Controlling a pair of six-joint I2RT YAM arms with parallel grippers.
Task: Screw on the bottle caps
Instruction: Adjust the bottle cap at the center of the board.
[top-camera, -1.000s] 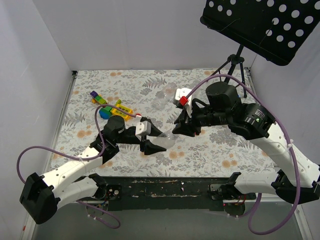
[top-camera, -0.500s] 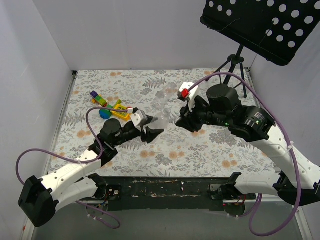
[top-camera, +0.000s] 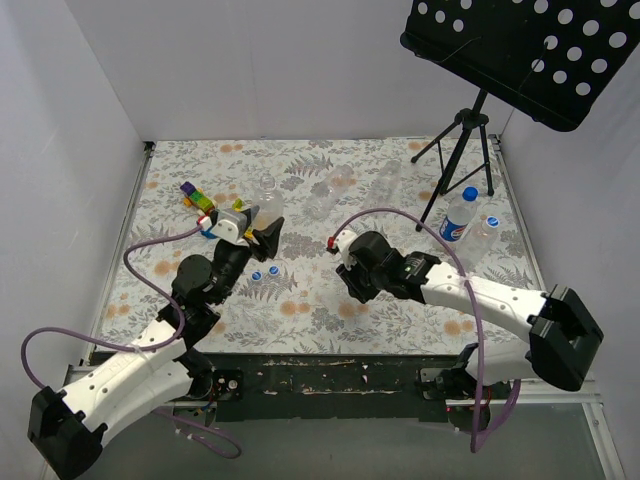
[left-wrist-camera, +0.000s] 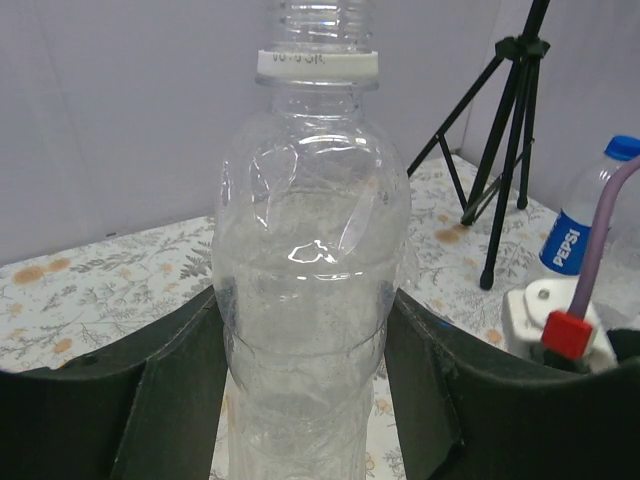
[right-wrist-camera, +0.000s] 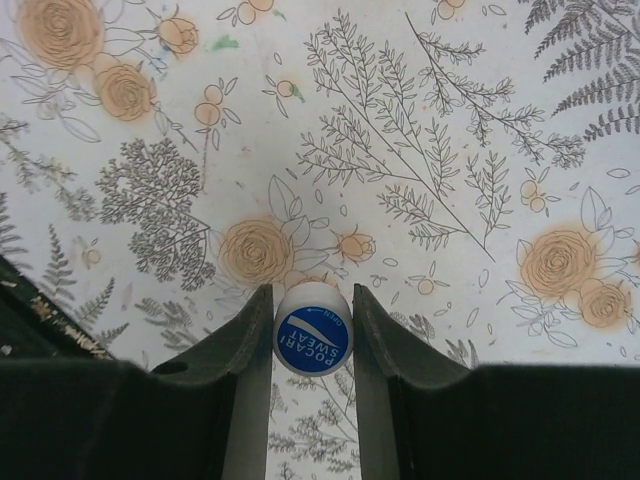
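Note:
My left gripper (top-camera: 262, 235) is shut on a clear uncapped bottle (top-camera: 268, 200) and holds it upright. In the left wrist view the bottle (left-wrist-camera: 310, 250) fills the gap between the dark fingers (left-wrist-camera: 175, 390), with a white ring below its open threaded neck. My right gripper (top-camera: 350, 280) points down at the table. In the right wrist view it (right-wrist-camera: 312, 335) is shut on a white bottle cap with a blue top (right-wrist-camera: 312, 340). Two blue caps (top-camera: 264, 273) lie on the table near the left gripper.
Two clear bottles (top-camera: 320, 200) (top-camera: 385, 180) are further back. A blue-labelled capped bottle (top-camera: 458, 215) and a clear bottle (top-camera: 483, 232) stand at the right by the black tripod (top-camera: 455, 150). Colourful toy blocks (top-camera: 200, 197) lie at the back left.
My left gripper has carried the bottle back and to the left and stood it upright. My right arm has dropped from mid-air to the table with the cap it already held.

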